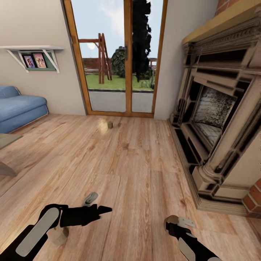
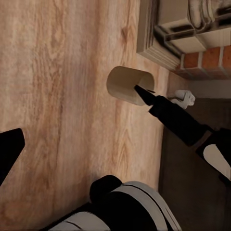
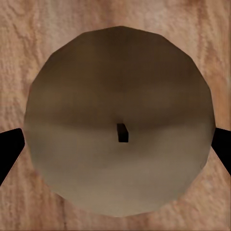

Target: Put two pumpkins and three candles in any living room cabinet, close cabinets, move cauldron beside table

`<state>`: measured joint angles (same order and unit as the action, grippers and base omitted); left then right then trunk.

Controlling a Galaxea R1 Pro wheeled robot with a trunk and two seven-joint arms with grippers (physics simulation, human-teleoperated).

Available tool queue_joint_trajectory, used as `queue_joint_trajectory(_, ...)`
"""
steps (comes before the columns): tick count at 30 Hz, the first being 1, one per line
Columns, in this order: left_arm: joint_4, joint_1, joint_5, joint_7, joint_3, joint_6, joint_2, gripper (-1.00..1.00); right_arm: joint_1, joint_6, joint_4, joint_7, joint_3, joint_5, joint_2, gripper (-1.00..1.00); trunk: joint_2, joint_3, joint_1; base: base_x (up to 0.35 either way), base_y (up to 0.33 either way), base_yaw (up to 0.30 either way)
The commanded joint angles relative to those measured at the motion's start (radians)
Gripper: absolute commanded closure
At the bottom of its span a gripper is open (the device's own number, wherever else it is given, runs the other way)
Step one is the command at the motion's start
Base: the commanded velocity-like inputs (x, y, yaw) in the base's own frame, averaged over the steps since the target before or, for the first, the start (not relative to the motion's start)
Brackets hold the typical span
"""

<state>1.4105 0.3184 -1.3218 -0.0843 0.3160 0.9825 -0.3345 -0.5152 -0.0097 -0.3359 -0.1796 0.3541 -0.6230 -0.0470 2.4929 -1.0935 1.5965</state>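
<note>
- A wide plank floor (image 1: 137, 163) is seen from the head camera, with a stone fireplace (image 1: 221, 116) along the right wall and glass patio doors (image 1: 119, 58) straight ahead.
- A blue sofa (image 1: 18, 107) is set against the left wall, under a white shelf (image 1: 32, 49) with framed photos.
- One candle (image 1: 110, 125) is spotted far off on the floor, just in front of the doors.
- The right gripper (image 3: 115, 144) is hung directly above a second candle (image 3: 119, 126), whose round top and dark wick are seen end-on. The dark fingertips (image 3: 9, 147) are spread wide to either side of it, clear of the wax — nothing is clamped.
- In the head view the right gripper (image 1: 180, 222) is seen low on the right.
- The left gripper (image 1: 95, 210) is held low over the floor, jaws parted and empty.
- From the left wrist, the candle under the right arm (image 2: 129, 85) is seen upright on the planks, near the fireplace base.
</note>
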Motion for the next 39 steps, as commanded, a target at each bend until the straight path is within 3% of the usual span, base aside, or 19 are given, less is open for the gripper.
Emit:
queue_joint_trajectory(1, 0.001, 0.001, -0.006, -0.028, 0.001, 0.001, 0.0, -1.0, 0.0, -0.001, -0.001, -0.007, 0.009, -0.01, -0.001, 1.0, -0.007, 0.002, -0.004, 0.0, 0.0, 0.0)
queue_joint_trajectory(12, -0.029, 0.004, 0.006, -0.269, -0.009, -0.006, 0.006, -1.0, 0.0, -0.003, -0.001, -0.007, 0.009, -0.011, -0.001, 1.0, -0.084, 0.037, -0.046, 0.0, 0.0, 0.0)
queue_joint_trajectory(15, -0.06, 0.009, 0.007, -0.34, -0.011, -0.047, 0.006, -1.0, 0.0, -0.003, -0.002, -0.008, 0.009, -0.011, 0.001, 1.0, -0.105, 0.046, -0.058, 0.0, 0.0, 0.0)
queue_joint_trajectory(22, -0.137, 0.028, 0.01, -0.406, -0.011, -0.093, 0.003, -1.0, 0.0, -0.003, -0.002, -0.007, 0.009, -0.011, 0.002, 1.0, -0.154, 0.068, -0.085, 0.0, 0.0, 0.0)
queue_joint_trajectory(24, -0.162, 0.035, 0.027, -0.408, -0.011, -0.099, 0.002, -1.0, 0.0, -0.003, -0.002, -0.006, 0.009, -0.011, 0.002, 1.0, -0.168, 0.074, -0.092, 0.0, 0.0, 0.0)
queue_joint_trajectory(26, -0.196, 0.045, 0.095, -0.41, -0.013, -0.106, 0.005, -1.0, 0.0, -0.003, -0.002, -0.005, 0.009, -0.011, 0.001, 1.0, -0.182, 0.081, -0.1, 0.0, 0.0, 0.0)
queue_joint_trajectory(27, -0.232, 0.055, 0.235, -0.412, -0.022, -0.136, 0.032, -1.0, 0.0, -0.001, -0.002, -0.004, 0.009, -0.011, 0.002, 1.0, -0.189, 0.084, -0.104, 0.0, 0.0, 0.0)
queue_joint_trajectory(31, -0.247, 0.058, 0.271, -0.413, -0.024, -0.145, 0.049, -1.0, 0.0, -0.001, -0.003, -0.003, 0.009, -0.011, 0.002, 1.0, -0.21, 0.093, -0.115, 0.0, 0.0, 0.0)
queue_joint_trajectory(39, -0.251, 0.059, 0.281, -0.412, -0.025, -0.149, 0.051, -1.0, 0.0, -0.002, -0.002, -0.003, 0.01, -0.009, 0.003, 1.0, -0.21, 0.093, -0.115, 0.001, 0.0, 0.0)
